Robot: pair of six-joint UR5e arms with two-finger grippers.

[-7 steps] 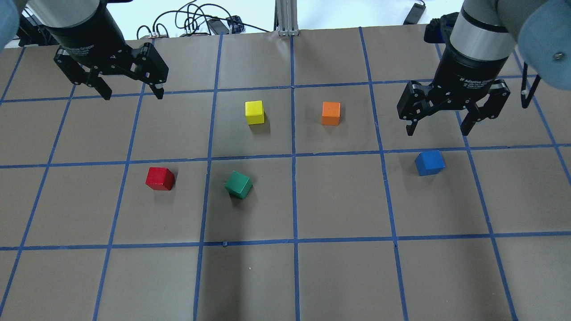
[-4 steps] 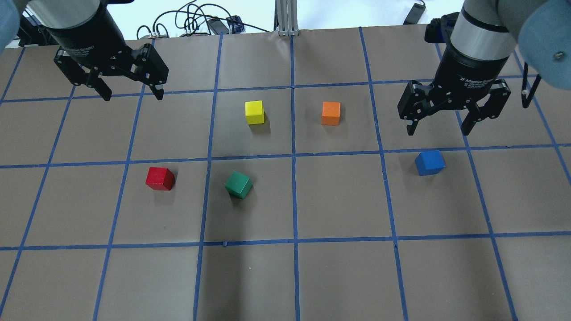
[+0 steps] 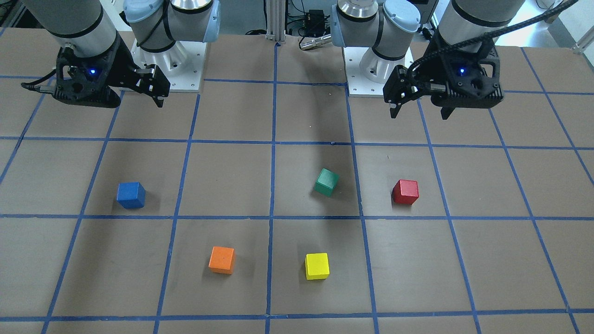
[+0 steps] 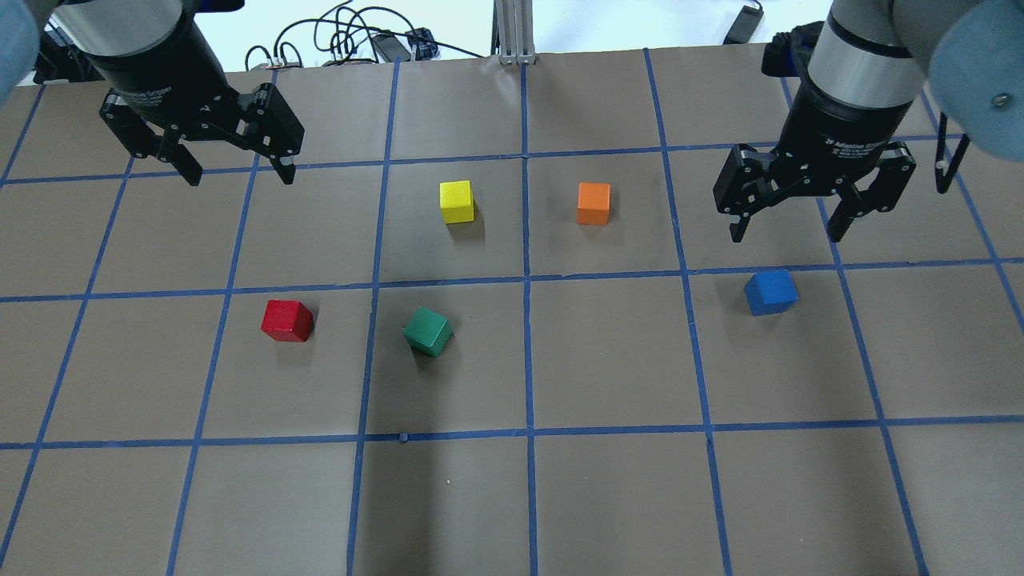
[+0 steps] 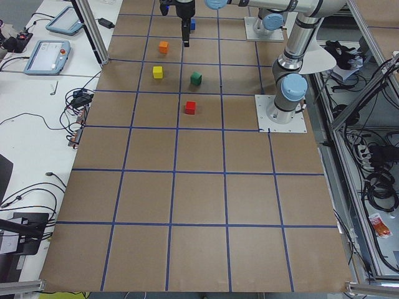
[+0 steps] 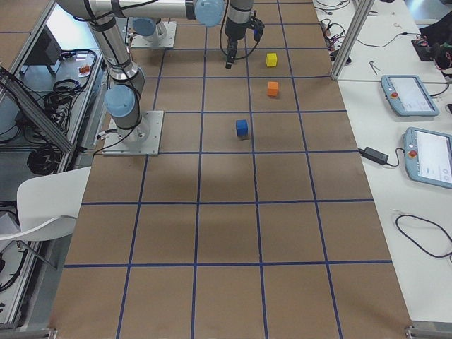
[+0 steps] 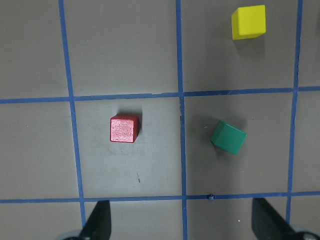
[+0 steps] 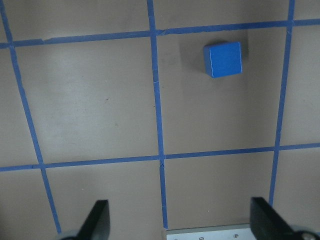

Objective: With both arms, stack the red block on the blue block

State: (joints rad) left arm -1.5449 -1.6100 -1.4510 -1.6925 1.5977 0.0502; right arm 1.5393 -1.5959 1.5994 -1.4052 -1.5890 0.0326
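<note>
Currently both sets of jaws are spread wide with nothing held. The right gripper [image 4: 786, 232], its body marked "2F Adaptive…", hangs above the table [image 4: 608, 496] near the blue block [image 4: 770, 291]. The left gripper [image 4: 238, 172] hovers apart from the red block [image 4: 286, 320], which sits on the table near the green cube [image 4: 428, 331].

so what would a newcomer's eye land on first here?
Five bright cubes dot the brown, blue-taped table. In the overhead view the red block sits left of centre with a green cube askew beside it. A yellow cube and an orange cube sit farther back, and the blue block is alone on the right. The left gripper and right gripper hang open and empty, each on its own block's side.
</note>
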